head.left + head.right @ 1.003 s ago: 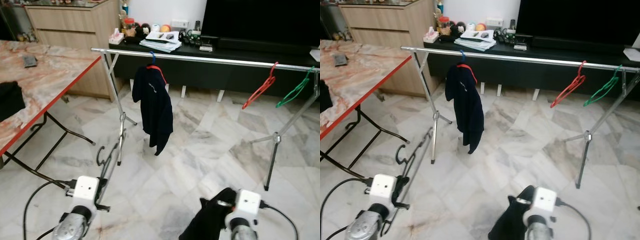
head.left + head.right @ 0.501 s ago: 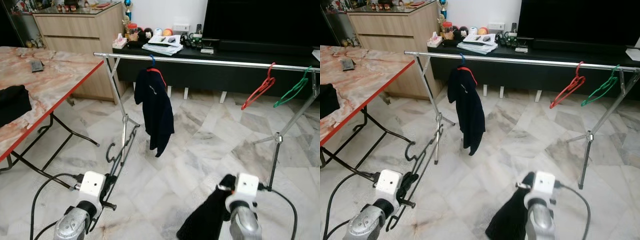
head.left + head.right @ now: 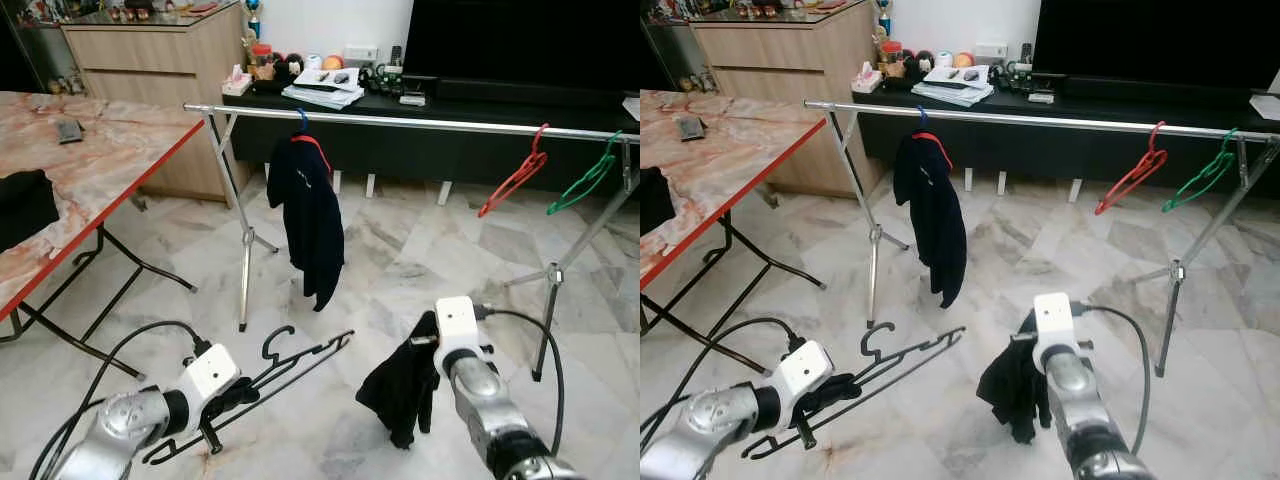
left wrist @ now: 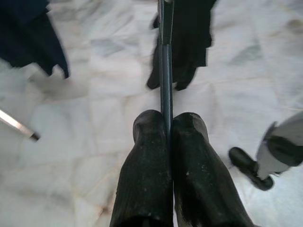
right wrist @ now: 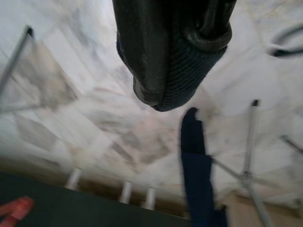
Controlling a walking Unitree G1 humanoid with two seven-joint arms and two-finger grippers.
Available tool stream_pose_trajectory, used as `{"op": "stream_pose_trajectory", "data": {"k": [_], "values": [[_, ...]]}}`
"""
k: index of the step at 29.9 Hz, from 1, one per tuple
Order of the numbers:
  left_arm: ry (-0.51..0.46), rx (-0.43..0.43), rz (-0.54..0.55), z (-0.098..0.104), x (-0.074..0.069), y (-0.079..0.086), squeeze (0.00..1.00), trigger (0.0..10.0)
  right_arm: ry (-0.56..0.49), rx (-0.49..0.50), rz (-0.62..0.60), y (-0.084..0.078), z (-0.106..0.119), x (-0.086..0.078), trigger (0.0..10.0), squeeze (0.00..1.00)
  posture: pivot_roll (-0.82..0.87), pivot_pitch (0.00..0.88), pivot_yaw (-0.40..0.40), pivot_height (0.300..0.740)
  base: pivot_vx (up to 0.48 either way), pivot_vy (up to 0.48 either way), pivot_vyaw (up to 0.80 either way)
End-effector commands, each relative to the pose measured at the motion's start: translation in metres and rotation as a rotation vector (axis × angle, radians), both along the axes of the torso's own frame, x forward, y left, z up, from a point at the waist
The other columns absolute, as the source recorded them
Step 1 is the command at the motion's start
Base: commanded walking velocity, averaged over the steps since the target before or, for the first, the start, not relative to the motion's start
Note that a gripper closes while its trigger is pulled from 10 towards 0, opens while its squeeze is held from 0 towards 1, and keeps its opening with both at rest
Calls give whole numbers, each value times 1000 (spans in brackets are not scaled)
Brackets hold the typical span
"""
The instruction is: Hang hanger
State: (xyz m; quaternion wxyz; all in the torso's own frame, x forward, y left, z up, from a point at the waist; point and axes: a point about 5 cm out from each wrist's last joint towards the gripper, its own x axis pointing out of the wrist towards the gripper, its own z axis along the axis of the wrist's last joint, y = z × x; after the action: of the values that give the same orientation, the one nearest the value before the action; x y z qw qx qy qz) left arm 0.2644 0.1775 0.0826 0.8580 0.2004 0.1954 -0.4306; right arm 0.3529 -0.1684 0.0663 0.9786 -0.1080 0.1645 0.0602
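Note:
My left gripper is shut on a black hanger, which lies low and nearly level, its hook pointing up. In the left wrist view the fingers clamp the hanger's thin bar. My right gripper is shut on a black garment that droops beside the hanger's tip; the right wrist view has dark cloth pinched between the fingers. Ahead runs a silver clothes rail carrying a navy shirt, a red hanger and a green hanger.
A marble-topped table with a red edge stands at the left, a black cloth on it. The rack's legs stand on the marble floor. A dark TV console and a wooden cabinet line the back wall.
My right arm has risen and reached forward. The hanger has swung from pointing ahead to lying across toward the right, and the black garment has come up next to its tip.

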Motion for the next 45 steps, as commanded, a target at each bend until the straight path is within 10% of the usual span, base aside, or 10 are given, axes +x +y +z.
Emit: {"op": "stream_pose_trajectory", "data": {"k": [1, 15, 24, 45], "values": [[14, -16, -34, 4, 0, -4, 0, 10000, 24, -12, 41, 5, 2, 2, 10000, 0, 75, 25, 0, 740, 0, 0, 0], [118, -48, -200, 22, -2, -20, 0, 10000, 6, -118, 183, 16, 27, 20, 10000, 0, 92, 12, -11, 740, 0, 0, 0], [-65, -13, -53, 28, 21, -20, 0, 10000, 5, -75, 181, 21, 26, 19, 10000, 0, 88, 0, -10, 740, 0, 0, 0], [-65, -125, -35, 31, 21, -30, 0, 10000, 24, 37, 289, 40, 22, 15, 10000, 0, 84, 0, -8, 740, 0, 0, 0]]}}
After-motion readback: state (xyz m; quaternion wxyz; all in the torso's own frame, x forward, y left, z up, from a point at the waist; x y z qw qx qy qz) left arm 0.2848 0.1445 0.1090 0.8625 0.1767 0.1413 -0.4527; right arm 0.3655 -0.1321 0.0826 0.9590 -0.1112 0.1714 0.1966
